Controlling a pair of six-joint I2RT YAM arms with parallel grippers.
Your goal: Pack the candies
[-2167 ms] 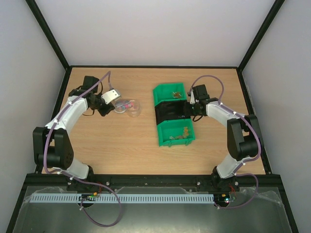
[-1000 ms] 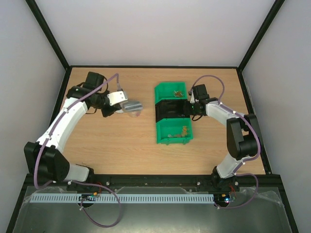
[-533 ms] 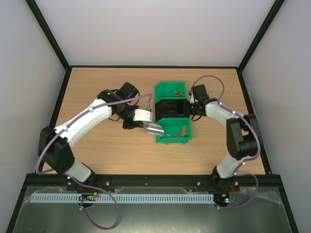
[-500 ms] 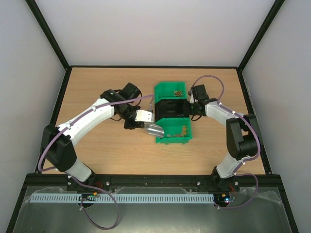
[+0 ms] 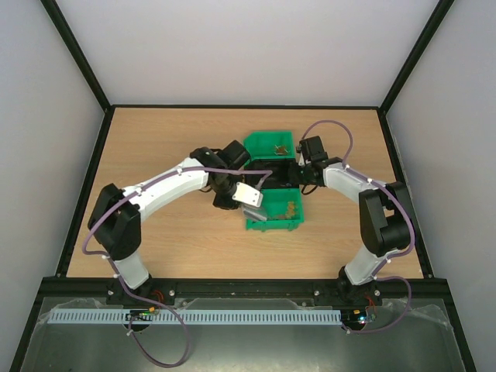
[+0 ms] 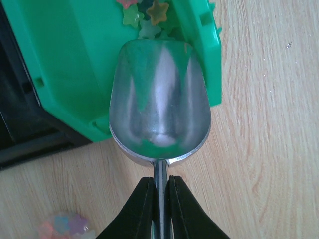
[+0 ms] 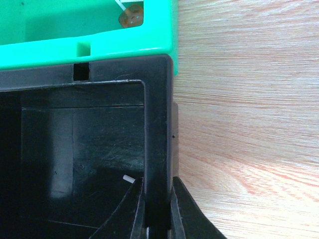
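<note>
A row of three bins lies mid-table: a far green bin [image 5: 267,145], a black middle bin [image 5: 273,177] and a near green bin [image 5: 273,223]. Small gold and brown candies [image 5: 291,209] lie in the near bin, and a few more lie in the far bin. My left gripper [image 6: 160,199] is shut on the handle of a metal scoop [image 6: 159,99]. The scoop's bowl looks empty and hangs over the near bin's corner, just short of star-shaped candies [image 6: 147,12]. My right gripper [image 7: 158,199] is shut on the black bin's right wall [image 7: 158,124]; from above it [image 5: 304,172] sits at that bin's right side.
A clear container of pale mixed candies [image 6: 65,226] sits on the table just behind the scoop; the left arm hides it from above. A tiny white piece [image 7: 128,178] lies in the black bin. Black frame posts and white walls bound the wooden table [image 5: 155,240].
My left arm has swung right, carrying the scoop from the clear container at the left to over the near green bin. The right arm has hardly moved.
</note>
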